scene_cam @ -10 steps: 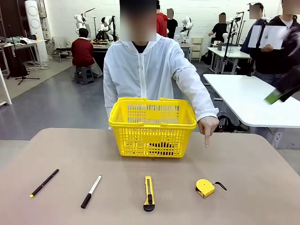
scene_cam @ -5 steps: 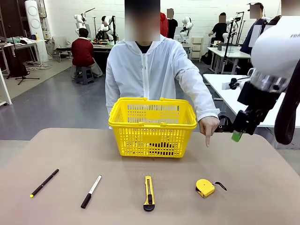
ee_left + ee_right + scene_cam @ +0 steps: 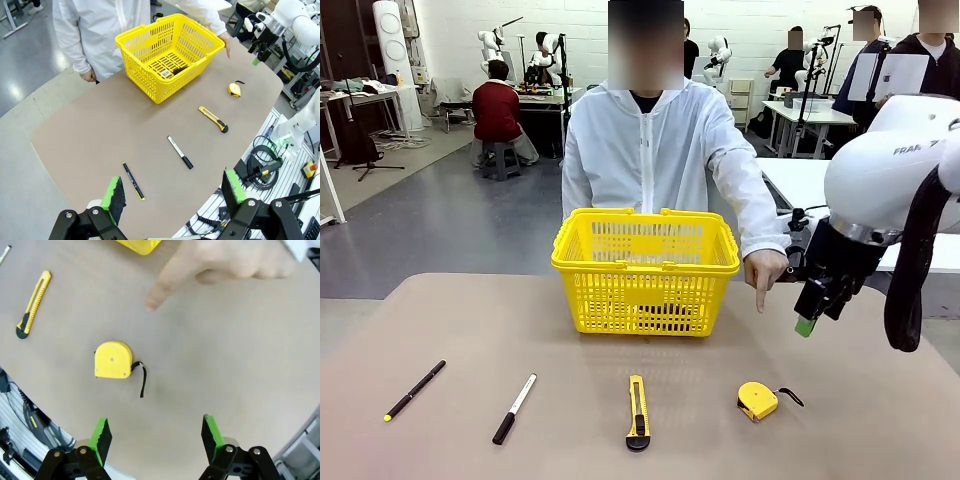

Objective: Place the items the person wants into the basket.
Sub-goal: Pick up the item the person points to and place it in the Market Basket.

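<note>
While the hand [image 3: 764, 270] keeps pointing, the right pincer [image 3: 817, 316] has lowered.

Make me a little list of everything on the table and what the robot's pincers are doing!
Basket: yellow, far middle of the table, in front of the person
Hand: the person's, one finger pointing down, right of the basket
Tape measure: yellow, black strap, nearest the pointing finger
Utility knife: yellow and black, near middle
Marker: left of the knife
Pen: farthest left
Right pincer: open, empty, in the air beside the hand
Left pincer: open, empty, high above the table
</note>
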